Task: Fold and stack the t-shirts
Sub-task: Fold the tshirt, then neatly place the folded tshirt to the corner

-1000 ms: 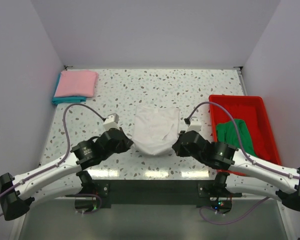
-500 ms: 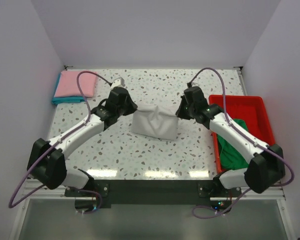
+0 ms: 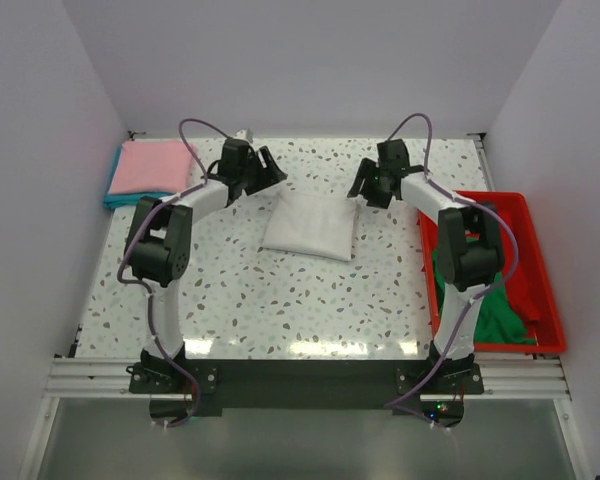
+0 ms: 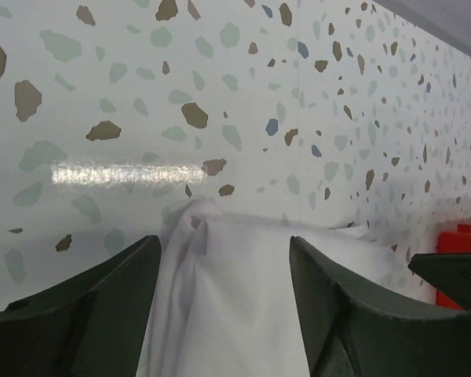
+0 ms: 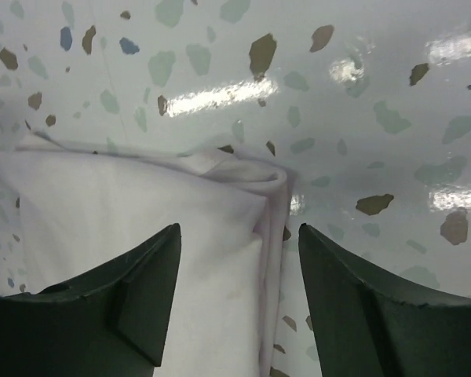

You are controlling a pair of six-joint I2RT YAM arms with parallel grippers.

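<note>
Left gripper [image 3: 264, 168] and right gripper [image 3: 364, 184] both with jaws spread wide, clamped on nothing, each poised at a far corner of the folded white t-shirt [image 3: 309, 226] lying mid-width on the counter [image 3: 280, 300], nearer its far edge; contact with the cloth impossible to tell. Pink t-shirt [image 3: 153, 165] stacked on the teal t-shirt [image 3: 128, 201] in the far-left corner, green t-shirt [image 3: 510, 320] heaped in the red tray [image 3: 477, 197] along the right edge

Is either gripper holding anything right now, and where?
Nothing is held: the left gripper and right gripper stand open by the far corners of the white t-shirt.
</note>
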